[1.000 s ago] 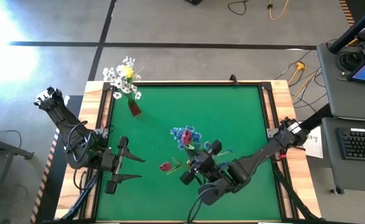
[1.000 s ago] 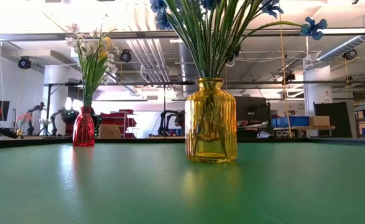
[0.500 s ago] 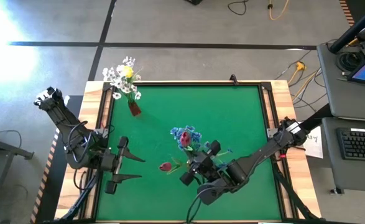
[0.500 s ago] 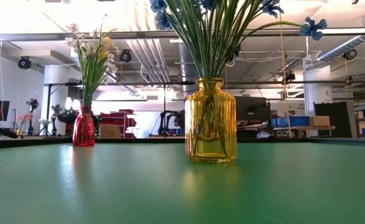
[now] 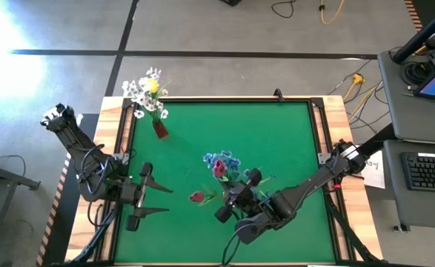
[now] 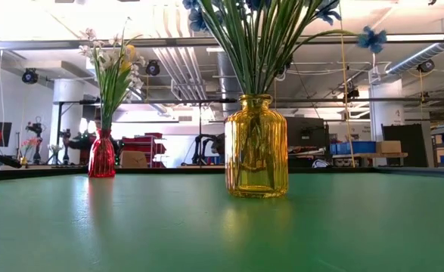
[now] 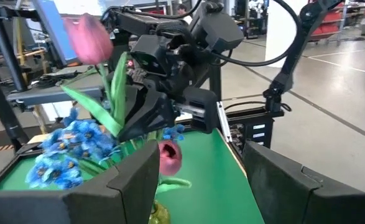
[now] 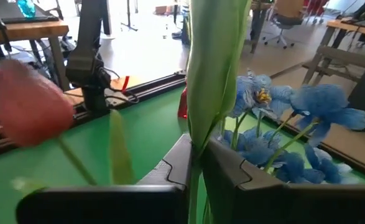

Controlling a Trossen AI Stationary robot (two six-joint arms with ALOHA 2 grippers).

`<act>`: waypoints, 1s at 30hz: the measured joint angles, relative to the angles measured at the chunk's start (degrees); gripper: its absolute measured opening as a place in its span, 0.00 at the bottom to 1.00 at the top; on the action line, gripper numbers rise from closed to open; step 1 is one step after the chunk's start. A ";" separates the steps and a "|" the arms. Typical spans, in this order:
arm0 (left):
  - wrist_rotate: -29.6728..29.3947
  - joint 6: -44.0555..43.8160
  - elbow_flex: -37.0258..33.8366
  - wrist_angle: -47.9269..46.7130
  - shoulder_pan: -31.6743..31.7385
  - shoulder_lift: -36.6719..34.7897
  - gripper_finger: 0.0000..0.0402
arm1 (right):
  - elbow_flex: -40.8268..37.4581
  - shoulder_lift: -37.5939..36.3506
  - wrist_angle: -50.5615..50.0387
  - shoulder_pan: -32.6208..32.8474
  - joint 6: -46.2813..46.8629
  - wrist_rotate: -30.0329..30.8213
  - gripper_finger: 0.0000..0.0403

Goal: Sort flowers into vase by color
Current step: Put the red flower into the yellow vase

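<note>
A yellow glass vase (image 6: 256, 145) stands mid-table with blue clustered blooms (image 5: 221, 158) in it. A red vase (image 5: 160, 130) at the far left holds white sprays and a yellow tulip. My right gripper (image 5: 230, 194) is just near of the blue blooms and shut on a red-pink tulip (image 7: 89, 37). A second red-pink tulip (image 5: 196, 197) sticks out toward the table's left beside it; what holds it does not show. My left gripper (image 5: 169, 201) is open and empty at the table's left side, pointing at the right gripper. My right gripper pinches the tulip's green stem and leaf (image 8: 202, 118) between its two fingers, well below the bloom. The fingers lie across the stem. The stem stands about upright above them, with the bloom (image 5: 218, 170) lifted clear beside the blue flowers.
The green mat (image 5: 276, 133) has free room at the far right and along the near edge. Wooden table borders (image 5: 336, 126) flank it. A desk with a keyboard (image 5: 430, 170) stands off to the right.
The blue blooms in the yellow vase have swayed: the bloom at the bunch's right side has dipped a little. The held tulip's bloom has shifted slightly toward the near edge.
</note>
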 joint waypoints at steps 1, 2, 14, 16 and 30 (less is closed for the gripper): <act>-0.57 0.01 0.01 0.00 0.00 0.00 0.54 | 0.04 0.00 0.03 0.00 0.41 -0.12 0.07; -1.02 0.01 0.01 0.00 0.00 0.00 0.54 | 0.06 0.00 0.05 0.00 0.56 -0.36 0.09; -2.68 0.06 0.01 -0.04 0.00 0.00 0.54 | 0.08 -0.02 0.04 -0.02 0.92 -1.47 0.30; -2.69 0.06 0.00 -0.13 0.01 0.00 0.54 | 0.29 -0.02 -0.13 -0.02 0.90 -1.52 0.34; -2.70 0.03 0.01 -1.09 0.00 0.00 0.54 | 6.20 -0.13 -3.10 -0.11 -0.72 -8.53 0.50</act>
